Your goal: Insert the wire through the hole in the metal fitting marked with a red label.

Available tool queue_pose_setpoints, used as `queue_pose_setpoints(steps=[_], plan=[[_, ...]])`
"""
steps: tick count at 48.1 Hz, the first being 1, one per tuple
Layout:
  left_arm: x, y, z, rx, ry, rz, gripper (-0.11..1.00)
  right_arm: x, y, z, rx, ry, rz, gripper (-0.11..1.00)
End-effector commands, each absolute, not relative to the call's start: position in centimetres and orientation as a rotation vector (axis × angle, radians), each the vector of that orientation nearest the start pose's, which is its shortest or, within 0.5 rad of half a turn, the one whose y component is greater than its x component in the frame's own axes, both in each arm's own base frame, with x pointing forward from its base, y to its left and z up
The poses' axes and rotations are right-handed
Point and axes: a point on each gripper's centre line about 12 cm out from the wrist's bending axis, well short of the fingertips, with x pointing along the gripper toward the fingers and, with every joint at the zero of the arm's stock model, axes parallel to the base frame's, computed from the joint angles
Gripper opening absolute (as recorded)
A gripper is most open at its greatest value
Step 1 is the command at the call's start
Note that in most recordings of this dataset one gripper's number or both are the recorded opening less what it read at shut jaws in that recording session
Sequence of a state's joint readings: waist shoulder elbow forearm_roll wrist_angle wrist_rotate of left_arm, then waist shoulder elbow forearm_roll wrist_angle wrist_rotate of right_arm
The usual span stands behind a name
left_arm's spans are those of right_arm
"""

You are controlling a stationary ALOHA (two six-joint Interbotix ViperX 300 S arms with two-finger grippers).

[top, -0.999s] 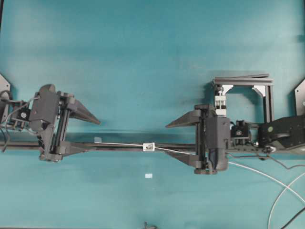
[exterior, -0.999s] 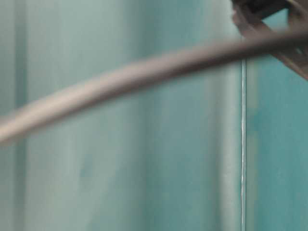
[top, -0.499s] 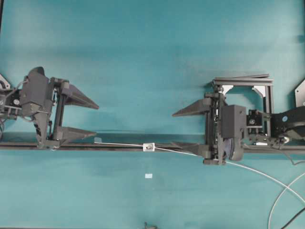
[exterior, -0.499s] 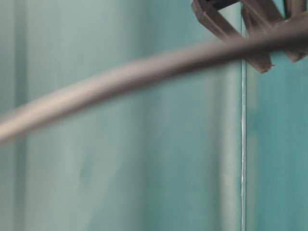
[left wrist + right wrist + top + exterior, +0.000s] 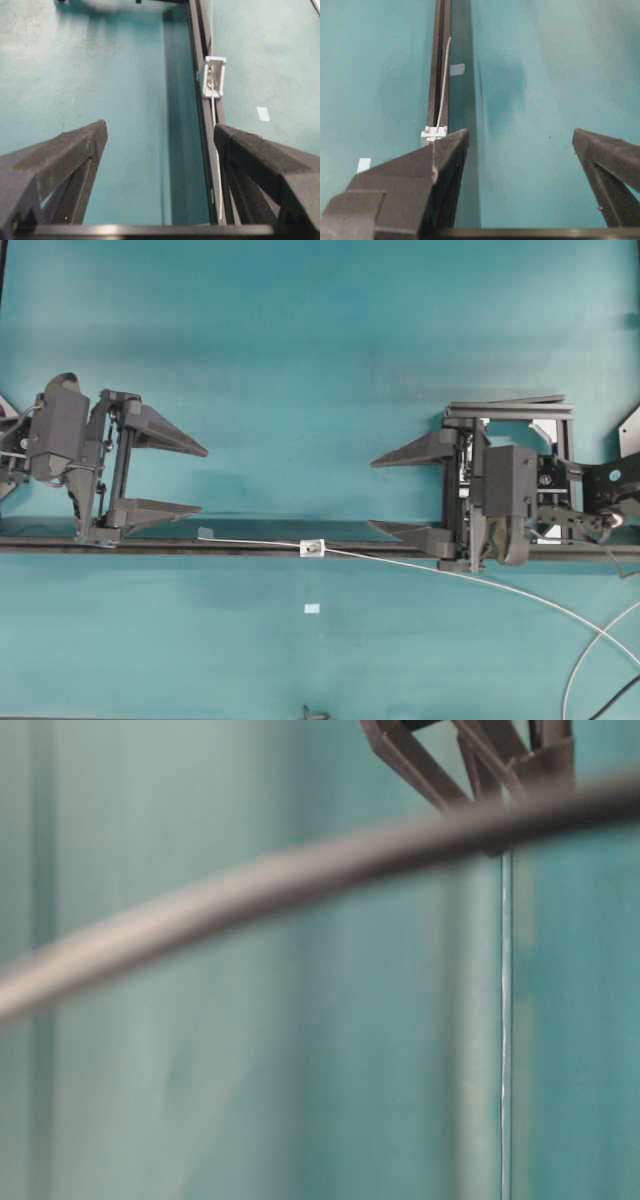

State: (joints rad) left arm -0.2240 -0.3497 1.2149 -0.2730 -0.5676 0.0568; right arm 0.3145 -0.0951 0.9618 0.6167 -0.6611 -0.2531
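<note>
— Wire [image 5: 400,562] runs through the fitting [image 5: 313,548] on the rail [image 5: 250,545], tip poking out on the far side.

— Both grippers, left [image 5: 196,480] and right [image 5: 378,494], gape wide, holding nothing. What might spoil it?

— Nothing pins that wire. I'd guess its springy tail could drag it back out of the hole, or an arm could snag it.

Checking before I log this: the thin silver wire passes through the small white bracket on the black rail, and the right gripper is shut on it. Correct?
Not quite. The overhead view shows the right gripper open and off the wire. The wire does pass through the bracket on the rail.
</note>
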Motion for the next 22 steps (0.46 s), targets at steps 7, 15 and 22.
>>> queue_pose_setpoints(steps=[7,15,22], plan=[[26.03,-4.09,17.26,-0.116,0.283,-0.052,0.81,32.72,6.03,17.97,0.156,0.241,-0.086,0.93],[25.93,-4.05,17.22,-0.115,0.28,-0.051,0.81,32.53,5.88,17.78,0.156,0.238,-0.094,0.93],[25.99,-4.05,17.03,-0.114,0.284,-0.049,0.8,32.52,5.84,17.75,0.156,0.235,-0.096,0.93]])
